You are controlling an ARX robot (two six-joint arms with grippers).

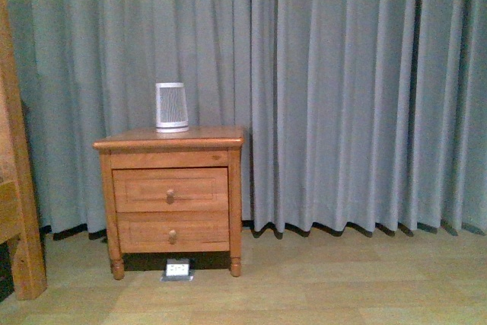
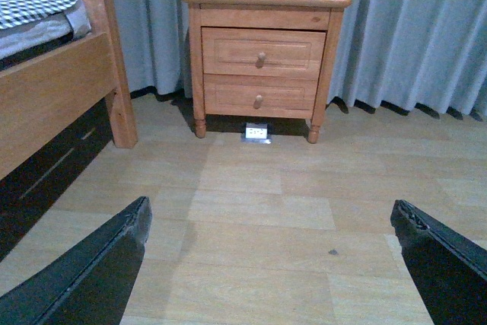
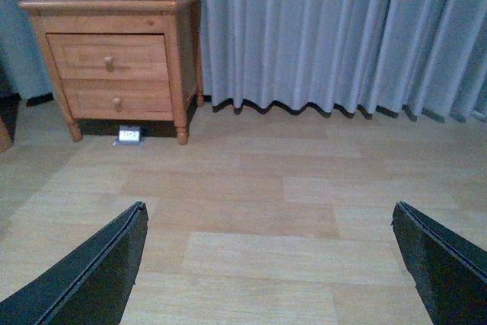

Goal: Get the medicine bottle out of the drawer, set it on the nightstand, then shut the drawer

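While both arms are hovering over the wooden floor (image 2: pixel 251 211), the left gripper (image 2: pixel 272 264) and right gripper (image 3: pixel 270 264) are holding their jaws wide apart and empty, likely readied for reaching. Well ahead of them, the nightstand (image 1: pixel 205 139) is standing with its upper drawer (image 1: pixel 144 189) shut, presumably hiding the unseen medicine bottle.

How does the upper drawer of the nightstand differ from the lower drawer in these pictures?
The upper drawer sits directly under the top of the nightstand; the lower drawer sits beneath it, nearer the floor. The upper drawer's front looks taller than the lower drawer's. Both are shut, of the same honey wood, with a framed panel front.
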